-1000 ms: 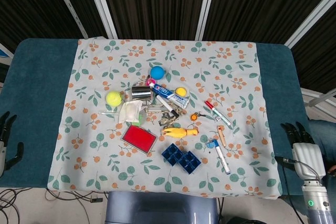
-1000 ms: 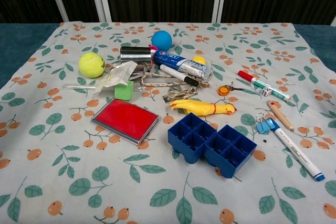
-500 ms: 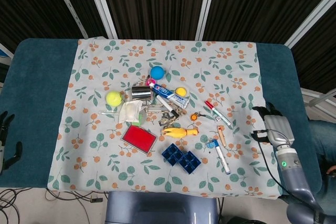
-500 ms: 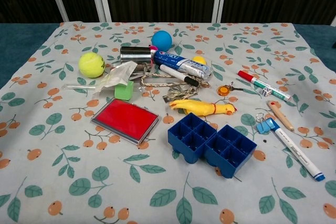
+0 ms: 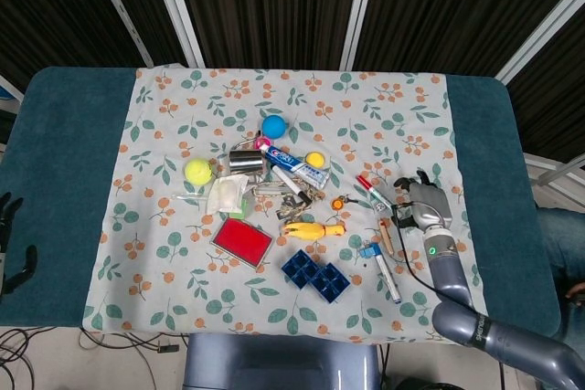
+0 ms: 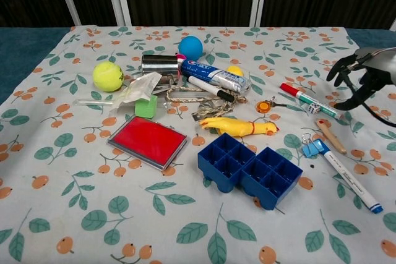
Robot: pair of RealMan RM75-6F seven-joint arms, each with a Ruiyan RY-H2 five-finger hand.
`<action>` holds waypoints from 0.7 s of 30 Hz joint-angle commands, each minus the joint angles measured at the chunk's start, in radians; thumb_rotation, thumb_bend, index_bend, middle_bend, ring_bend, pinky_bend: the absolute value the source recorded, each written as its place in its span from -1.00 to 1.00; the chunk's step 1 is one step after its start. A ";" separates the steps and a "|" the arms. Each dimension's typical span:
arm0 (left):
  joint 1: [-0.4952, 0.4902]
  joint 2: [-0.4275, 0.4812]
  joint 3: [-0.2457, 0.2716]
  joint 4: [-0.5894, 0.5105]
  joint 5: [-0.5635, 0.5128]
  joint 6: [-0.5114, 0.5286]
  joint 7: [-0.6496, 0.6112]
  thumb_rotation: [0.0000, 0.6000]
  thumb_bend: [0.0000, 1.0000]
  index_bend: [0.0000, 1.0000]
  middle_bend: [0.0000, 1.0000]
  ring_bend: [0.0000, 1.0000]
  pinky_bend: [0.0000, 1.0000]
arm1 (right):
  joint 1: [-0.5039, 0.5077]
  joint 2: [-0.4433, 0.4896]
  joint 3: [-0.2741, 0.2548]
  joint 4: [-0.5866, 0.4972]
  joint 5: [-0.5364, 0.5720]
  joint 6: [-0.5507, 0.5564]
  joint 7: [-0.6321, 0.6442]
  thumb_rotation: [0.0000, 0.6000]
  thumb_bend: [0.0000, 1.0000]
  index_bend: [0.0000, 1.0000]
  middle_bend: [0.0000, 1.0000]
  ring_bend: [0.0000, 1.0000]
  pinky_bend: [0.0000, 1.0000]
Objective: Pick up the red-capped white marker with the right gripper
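Note:
The red-capped white marker (image 5: 377, 195) (image 6: 309, 100) lies on the floral cloth, right of the clutter, slanting toward the lower right. My right hand (image 5: 423, 200) (image 6: 360, 74) hovers just to the right of it, fingers spread and curved downward, holding nothing. A short gap separates the fingertips from the marker. My left hand (image 5: 11, 242) hangs off the table's left edge, fingers apart and empty, partly cut off by the frame.
Beside the marker lie a small die (image 6: 314, 109), a wooden stick (image 6: 331, 136), a blue binder clip (image 6: 312, 148) and a blue-tipped white marker (image 6: 350, 180). A blue tray (image 6: 250, 169), a rubber chicken (image 6: 239, 127) and an orange key tag (image 6: 265, 106) sit to the left.
My right hand has swung in from the table's right edge, leftward over the cloth, and now hovers beside the red-capped marker. The left hand stayed still off the left edge.

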State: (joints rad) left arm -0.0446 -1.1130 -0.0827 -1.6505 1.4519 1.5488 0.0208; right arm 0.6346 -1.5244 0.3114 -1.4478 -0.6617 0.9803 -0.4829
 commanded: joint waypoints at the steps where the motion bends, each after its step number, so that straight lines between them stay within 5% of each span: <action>1: -0.001 0.001 0.000 0.000 -0.002 -0.002 0.000 1.00 -0.02 -1.00 -1.00 -0.88 -0.85 | 0.023 -0.038 -0.006 0.037 0.019 0.009 -0.021 1.00 -0.37 -0.34 -0.36 -0.86 -0.58; 21: -0.002 0.003 -0.006 -0.003 -0.009 -0.002 -0.001 1.00 -0.01 -1.00 -1.00 -0.88 -0.85 | 0.047 -0.113 -0.025 0.148 0.013 0.025 -0.010 1.00 -0.31 -0.23 -0.23 -0.80 -0.58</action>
State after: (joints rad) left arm -0.0464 -1.1102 -0.0883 -1.6532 1.4431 1.5469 0.0194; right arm 0.6806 -1.6356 0.2857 -1.3022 -0.6503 1.0059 -0.4925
